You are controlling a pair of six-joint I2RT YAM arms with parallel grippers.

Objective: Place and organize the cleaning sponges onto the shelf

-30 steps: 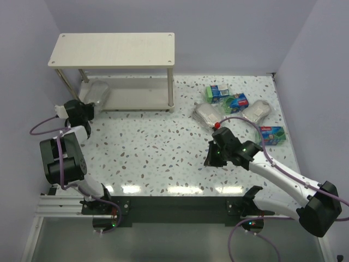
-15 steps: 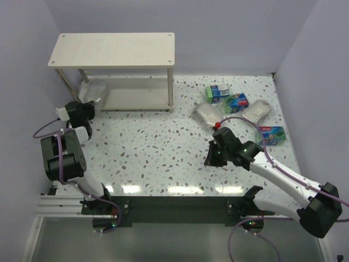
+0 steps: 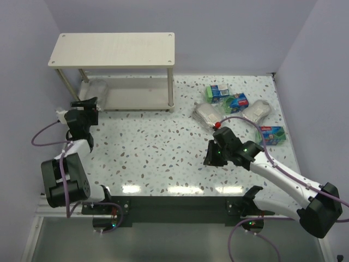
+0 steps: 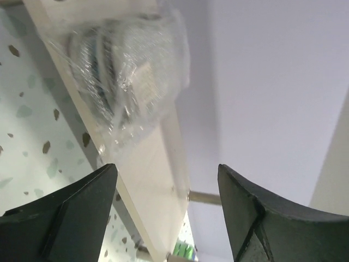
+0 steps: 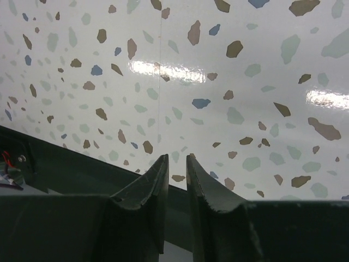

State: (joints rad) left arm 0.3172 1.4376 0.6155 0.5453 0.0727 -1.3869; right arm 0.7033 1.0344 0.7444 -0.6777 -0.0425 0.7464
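left jaws spread wide, empty, scourer (image 4: 122, 65) just ahead on lower shelf (image 4: 150, 164) board | right jaws barely parted, empty, over tabletop (image 5: 180, 65) | other sponges (image 3: 238, 102) right-rear | likely light, squashy, slick wrap: pinch mid-body | left arm (image 3: 62, 174) low, reaching to shelf; right arm (image 3: 272, 169) angled inward

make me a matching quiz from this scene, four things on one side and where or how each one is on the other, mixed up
Things:
1 silvery scourer pack furthest left
2 left gripper
3 right gripper
4 green sponge packs

Place or state:
a above the bare table, holding nothing
b on the lower board of the shelf
c jaws wide apart, beside the shelf
d on the table, far right side

Pairs: 1-b, 2-c, 3-a, 4-d
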